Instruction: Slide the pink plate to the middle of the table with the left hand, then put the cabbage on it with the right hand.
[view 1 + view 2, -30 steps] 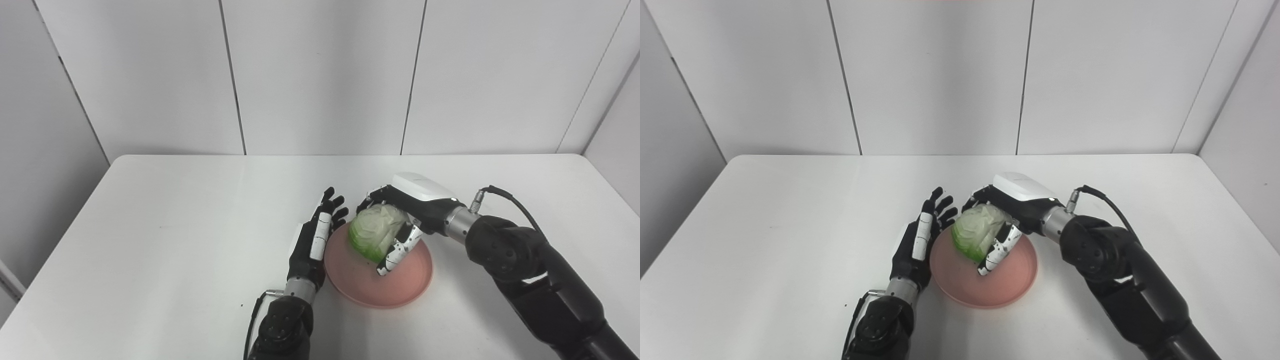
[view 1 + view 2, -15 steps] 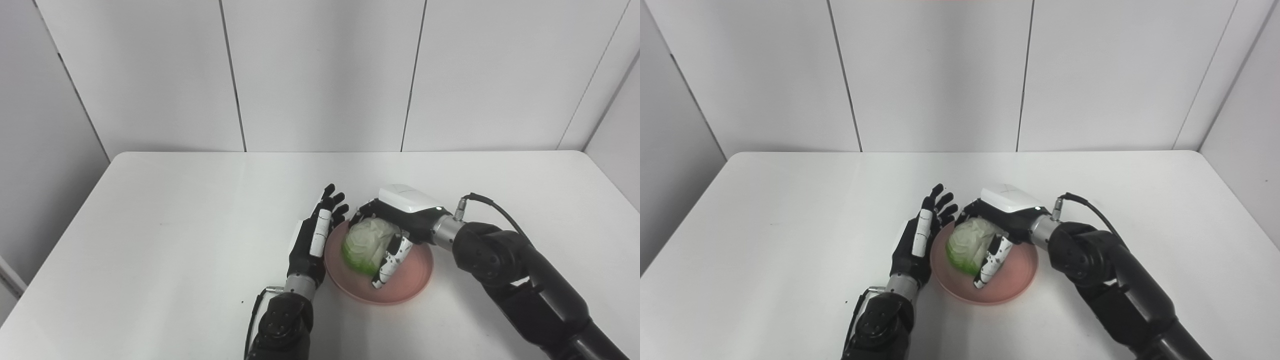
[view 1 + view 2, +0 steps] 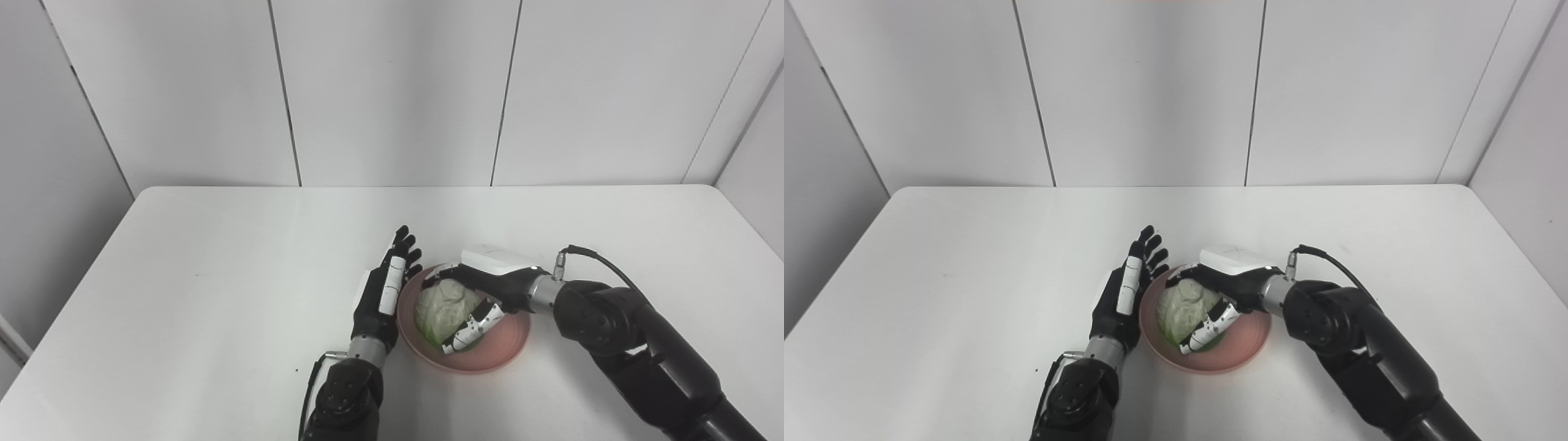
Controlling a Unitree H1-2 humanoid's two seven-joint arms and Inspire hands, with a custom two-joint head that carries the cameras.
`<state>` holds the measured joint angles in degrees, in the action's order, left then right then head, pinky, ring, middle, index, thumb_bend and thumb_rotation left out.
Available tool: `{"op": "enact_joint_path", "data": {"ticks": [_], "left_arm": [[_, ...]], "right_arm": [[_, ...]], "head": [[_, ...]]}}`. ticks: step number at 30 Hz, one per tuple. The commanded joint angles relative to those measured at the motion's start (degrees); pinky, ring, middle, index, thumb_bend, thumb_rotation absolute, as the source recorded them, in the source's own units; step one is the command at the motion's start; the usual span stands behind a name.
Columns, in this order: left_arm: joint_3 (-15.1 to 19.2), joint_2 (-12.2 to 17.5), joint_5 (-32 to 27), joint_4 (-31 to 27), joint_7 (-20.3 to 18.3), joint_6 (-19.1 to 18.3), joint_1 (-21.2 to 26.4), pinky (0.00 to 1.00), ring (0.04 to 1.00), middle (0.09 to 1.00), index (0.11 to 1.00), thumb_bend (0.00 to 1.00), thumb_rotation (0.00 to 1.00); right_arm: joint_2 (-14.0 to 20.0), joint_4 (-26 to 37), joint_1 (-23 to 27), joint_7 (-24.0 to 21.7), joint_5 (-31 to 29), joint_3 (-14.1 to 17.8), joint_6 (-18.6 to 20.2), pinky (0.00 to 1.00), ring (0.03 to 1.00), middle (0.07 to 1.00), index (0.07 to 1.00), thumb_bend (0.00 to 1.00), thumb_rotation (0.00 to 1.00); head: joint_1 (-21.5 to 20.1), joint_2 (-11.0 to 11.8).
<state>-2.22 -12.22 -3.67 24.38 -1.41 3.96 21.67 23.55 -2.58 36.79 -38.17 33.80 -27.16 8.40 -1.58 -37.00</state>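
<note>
The pink plate (image 3: pixel 496 352) lies on the white table near its middle. A pale green cabbage (image 3: pixel 442 309) rests in the plate's left half. My right hand (image 3: pixel 487 288) is opening on the cabbage, its fingers over the top and its thumb across the front. My left hand (image 3: pixel 386 294) is open, held edge-on with fingers straight, and stands against the plate's left rim. The same scene shows in the right eye view, with the cabbage (image 3: pixel 1182 306) on the plate (image 3: pixel 1240 352).
The white table (image 3: pixel 214 257) ends at the grey panel wall (image 3: pixel 392 92) behind. A black cable (image 3: pixel 597 260) loops from my right wrist. A small dark speck (image 3: pixel 296 369) lies near my left forearm.
My right hand has lowered the cabbage from above the plate down onto it. My left hand has stayed by the plate's left rim.
</note>
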Motion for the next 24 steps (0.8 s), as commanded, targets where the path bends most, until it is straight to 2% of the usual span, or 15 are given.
{"op": "enact_joint_path", "data": {"ticks": [1,10,14,16,21,23,24], "left_arm": [[0.08,0.06,-0.61,1.23,-0.23,-2.94,-1.65,0.90,0.933,0.956,0.937,0.91,0.94],[0.10,-0.03,-0.10,1.29,0.38,-2.78,-1.88,0.90,0.937,0.960,0.930,0.92,0.93],[0.33,-0.12,-0.66,0.92,0.14,-3.19,-1.85,0.92,0.968,0.962,0.934,0.92,0.92],[0.60,-0.20,-1.20,0.71,-0.02,-3.52,-1.81,0.95,0.970,0.946,0.927,0.92,0.92],[1.14,-0.06,-2.43,0.71,0.16,-3.25,-1.28,1.00,0.985,0.965,0.935,0.91,0.91],[1.10,0.08,-2.01,0.60,0.68,-2.65,-1.12,0.99,0.966,0.955,0.926,0.90,0.91],[1.09,0.18,-1.61,0.62,1.03,-2.25,-1.02,0.96,0.941,0.944,0.928,0.90,0.93]], "right_arm": [[0.81,1.96,3.17,-0.65,0.41,0.86,0.73,0.76,0.996,0.997,0.854,1.00,0.48],[1.04,3.29,4.15,-3.15,-2.58,3.51,1.62,0.82,1.000,1.000,0.881,1.00,0.50],[1.32,5.26,4.81,-3.89,-4.15,4.98,1.95,0.83,1.000,1.000,0.887,1.00,0.53],[1.42,6.33,4.88,-3.90,-5.00,5.76,2.01,0.87,1.000,1.000,0.885,1.00,0.53],[1.38,9.94,3.71,-2.38,-9.70,10.93,3.40,0.89,1.000,0.998,0.888,1.00,0.52],[1.26,10.79,2.94,-1.22,-11.83,13.29,2.87,0.88,1.000,0.989,0.892,1.00,0.53],[1.13,11.04,2.50,-0.38,-12.80,14.53,2.37,0.87,0.993,0.972,0.898,1.00,0.56]], "head": [[-0.05,0.08],[-0.36,0.01],[-0.53,0.05],[-0.66,0.06],[-0.74,0.10],[-0.69,0.15],[-0.69,0.18]]}}
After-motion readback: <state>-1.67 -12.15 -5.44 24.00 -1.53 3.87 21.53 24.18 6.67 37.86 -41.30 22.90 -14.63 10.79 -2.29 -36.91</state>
